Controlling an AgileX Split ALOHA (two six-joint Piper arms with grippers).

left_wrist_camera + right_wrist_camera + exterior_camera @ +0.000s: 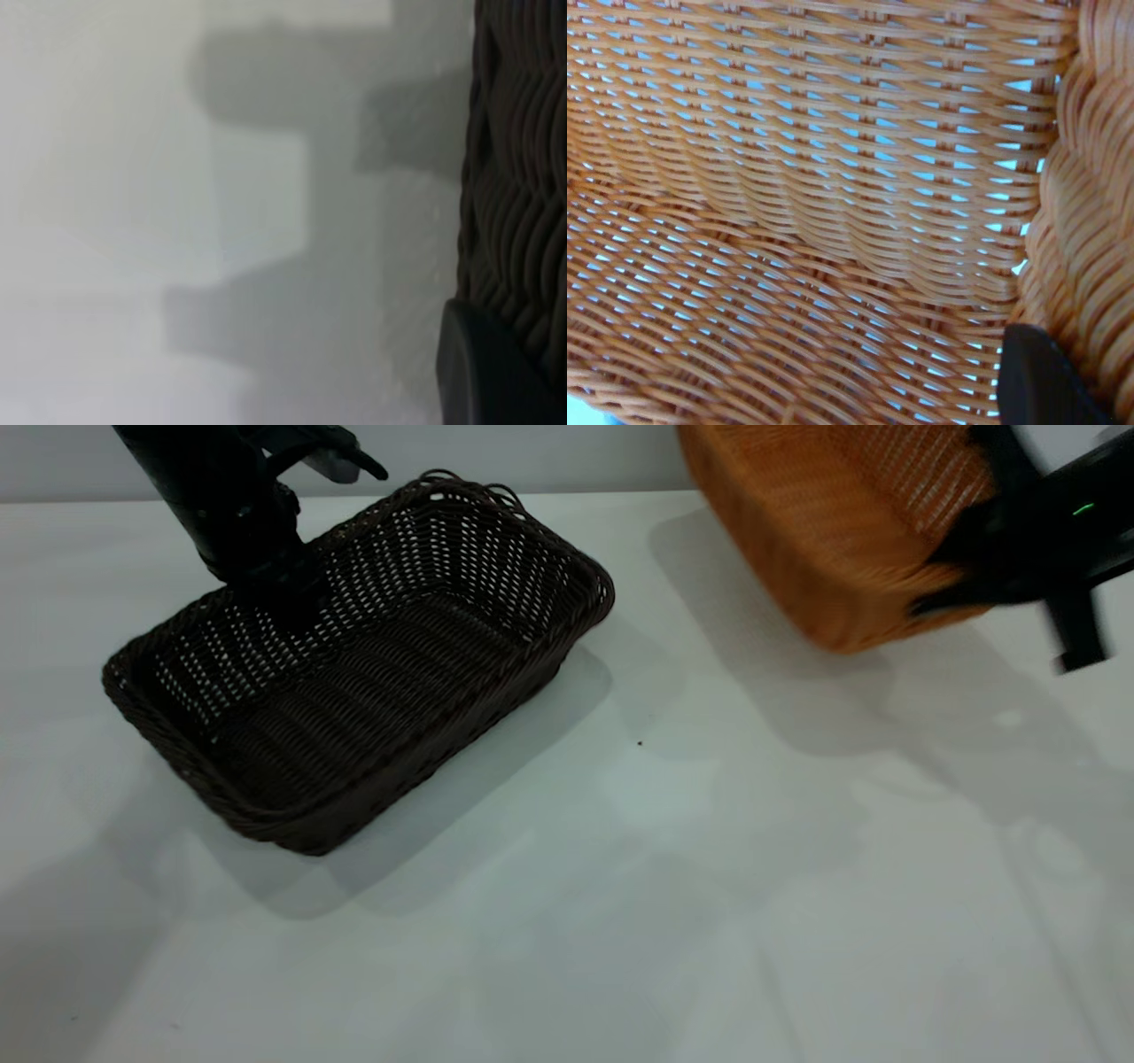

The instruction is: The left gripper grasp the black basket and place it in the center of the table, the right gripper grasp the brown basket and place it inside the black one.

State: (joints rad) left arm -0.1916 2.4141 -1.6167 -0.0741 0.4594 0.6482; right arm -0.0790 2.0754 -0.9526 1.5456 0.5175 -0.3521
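Observation:
The black basket [381, 691] rests on the table [709, 886] at the left, turned diagonally. My left gripper [275, 598] is shut on its far long rim. In the left wrist view one of its fingers [496, 372] lies against the dark woven wall [518, 177]. The brown basket [824, 531] hangs tilted in the air at the upper right, clear of the table. My right gripper [952, 576] is shut on its braided rim. The right wrist view shows the orange weave [788, 221] from inside, with one finger [1036, 381] beside the rim.
A bare stretch of table [673, 717] lies between the two baskets. The table's back edge [620, 494] meets a grey wall. A tiny dark speck [640, 743] lies near the middle.

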